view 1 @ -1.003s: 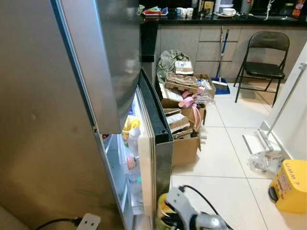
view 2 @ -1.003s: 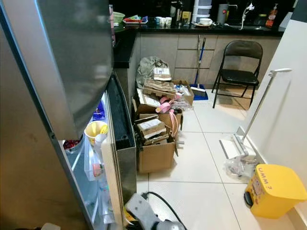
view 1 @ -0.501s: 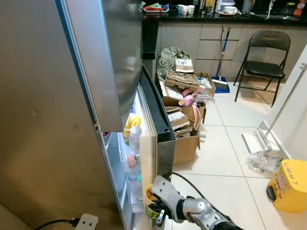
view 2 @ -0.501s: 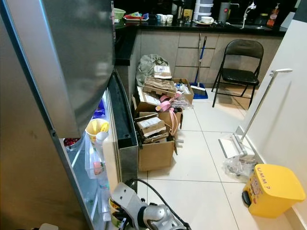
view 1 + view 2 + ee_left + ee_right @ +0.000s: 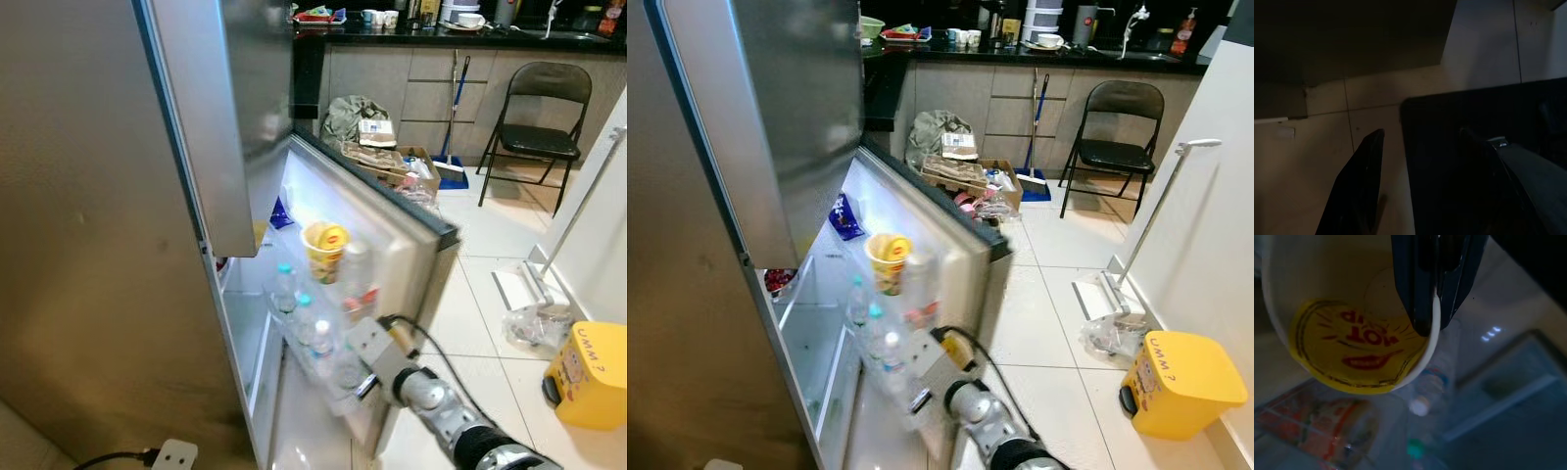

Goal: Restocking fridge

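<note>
I am in a tiled kitchen with a dark counter (image 5: 441, 37) running along the far wall, a folding chair (image 5: 537, 127) under its right end and a yellow bin (image 5: 591, 377) on the floor at far right. At left stands the fridge (image 5: 88, 245), its lower door (image 5: 950, 264) swung wide. The door shelf (image 5: 333, 377) holds clear bottles (image 5: 294, 318) in a row, with a yellow-lidded cup (image 5: 325, 250) above them. My left gripper (image 5: 1435, 186) hangs idle over the floor tiles, jaws parted. My right gripper (image 5: 1431, 289) is low by the door shelf, jaws pinched on the rim of a white cup with a yellow label (image 5: 1359, 340), just above the bottles. Behind the door sit cardboard boxes (image 5: 387, 162) near the counter's base.
</note>
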